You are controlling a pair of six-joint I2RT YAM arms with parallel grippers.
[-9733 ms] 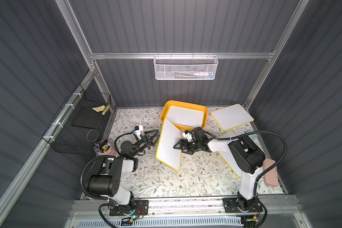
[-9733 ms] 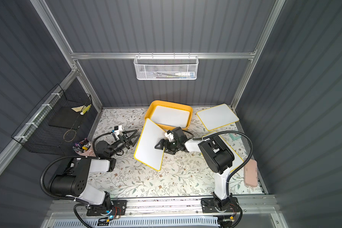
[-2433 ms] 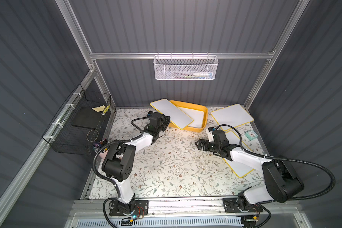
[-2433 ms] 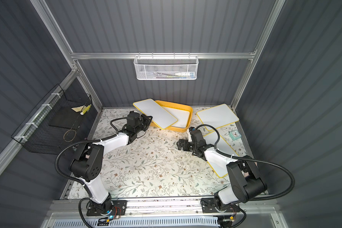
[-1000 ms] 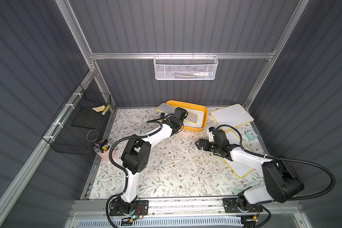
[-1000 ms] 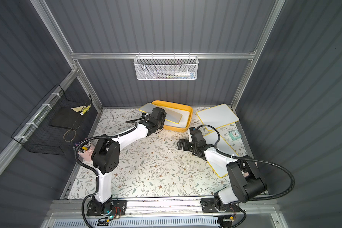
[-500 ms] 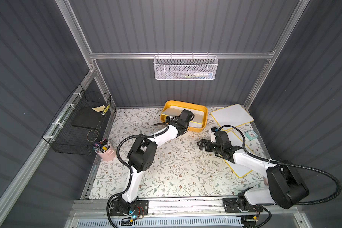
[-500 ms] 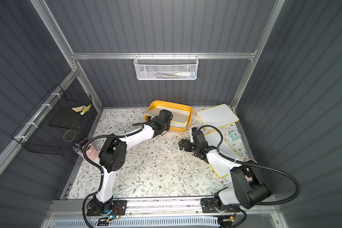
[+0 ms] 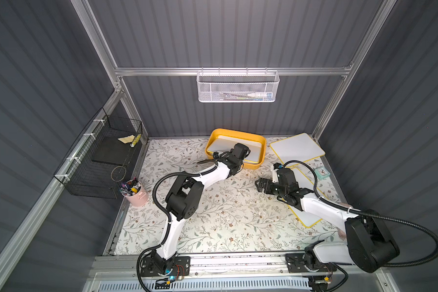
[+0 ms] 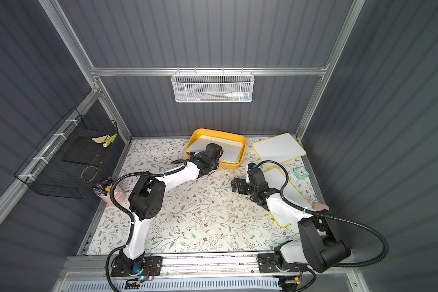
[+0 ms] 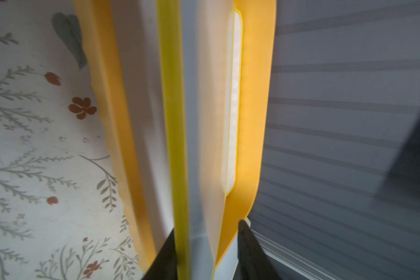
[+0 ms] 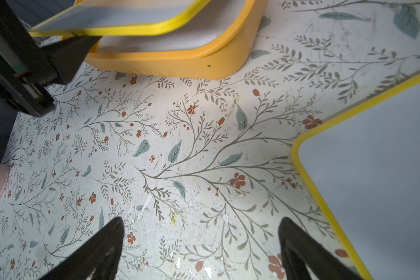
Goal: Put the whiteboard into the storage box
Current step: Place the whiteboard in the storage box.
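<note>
So my left fingers are spread apart at the near side of the storage box. The whiteboard sits edge-on in the gap between them. Its yellow rim touches one finger and there's clear space to the other, so I'm not pinching it.

From the right wrist view, the whiteboard is over the storage box and tilted. The edge by my left fingers rides above the box's rim. It looks like it's resting on the lower finger, but I can't say for sure. There's a second board lying flat in the bottom of the box underneath it.

My right fingers are wide apart with nothing in them, low over the flowery table. In both top views they're well apart from the box. Just beside them a spare board lies flat on the table. One more board is up by the back right corner.
</note>
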